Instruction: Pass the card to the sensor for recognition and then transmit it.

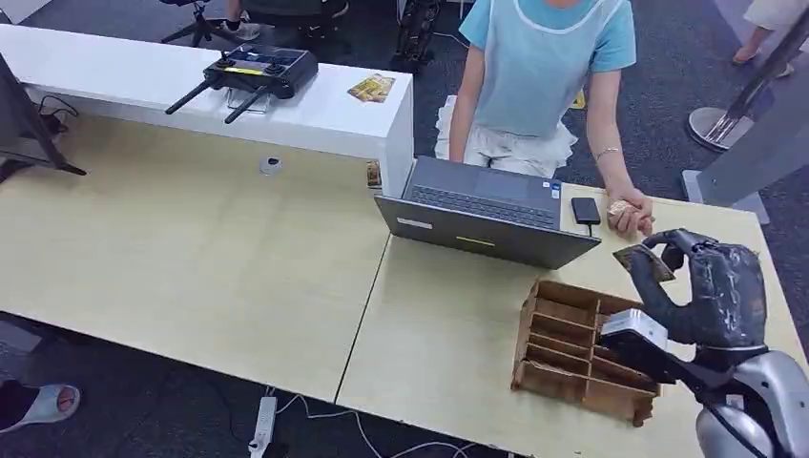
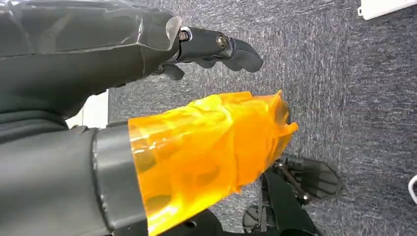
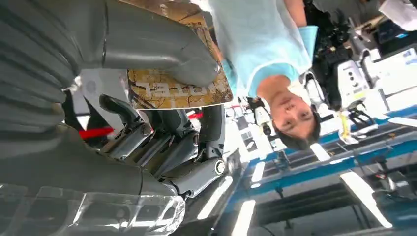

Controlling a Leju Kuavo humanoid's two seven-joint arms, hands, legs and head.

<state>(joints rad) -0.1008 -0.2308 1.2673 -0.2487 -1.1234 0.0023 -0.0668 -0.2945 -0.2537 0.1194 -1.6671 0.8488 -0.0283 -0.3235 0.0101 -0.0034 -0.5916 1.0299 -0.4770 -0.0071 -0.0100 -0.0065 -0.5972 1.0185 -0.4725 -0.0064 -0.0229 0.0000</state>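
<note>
One card: the card (image 3: 172, 88) is pinched under the thumb of the right hand (image 1: 711, 286), raised over the table's (image 1: 191, 248) right end.
Right hand: clasps the card against its fingers (image 3: 162, 147); the wooden organizer (image 1: 572, 348) lies just below.
Head view: the card (image 1: 644, 262) looks edge-on, probably tilted.
Person's hand (image 1: 630, 215): rests beside the laptop (image 1: 487, 215).
Left hand (image 2: 147, 59): hangs over carpet, holding nothing, fingers extended.
</note>
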